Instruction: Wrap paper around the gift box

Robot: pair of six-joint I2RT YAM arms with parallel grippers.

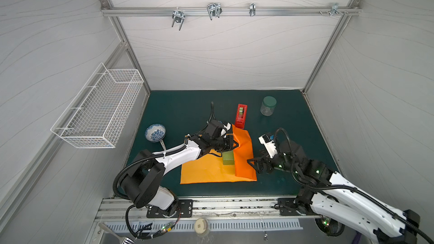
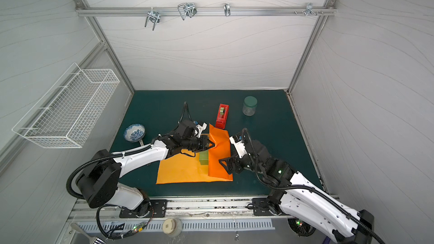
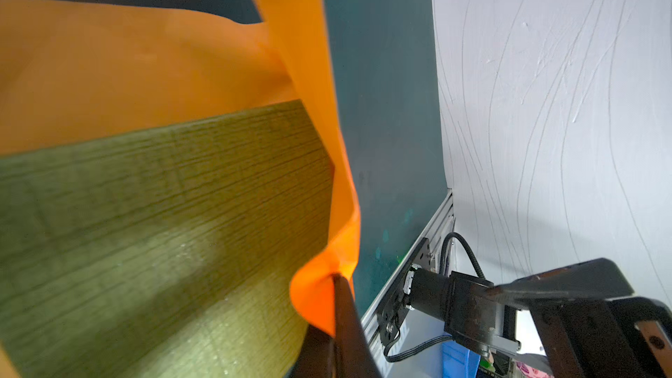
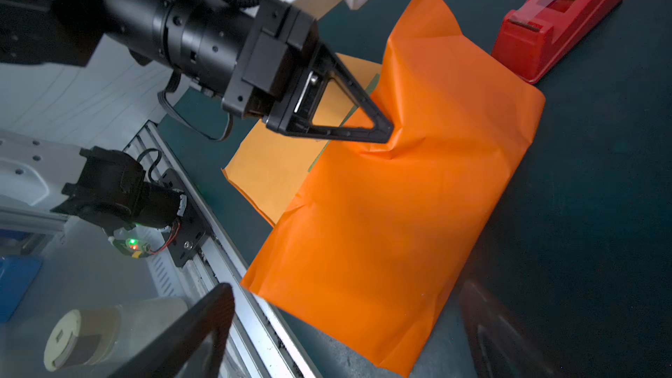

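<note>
**Orange paper pinched beside gift box**

The creased paper is laid on the mat, its right part raised beside the olive gift box. The flap is clamped by the left gripper; the right gripper is spread wide nearby.

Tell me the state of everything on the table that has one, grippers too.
gift box: closed, resting on the paper.
paper: one flap lifted beside the box, pinched.
left gripper: shut on the paper.
right gripper: open, holding nothing.
jar: upright, lid on.
tape dispenser: upright, roll loaded.
bowl: upright.
</note>
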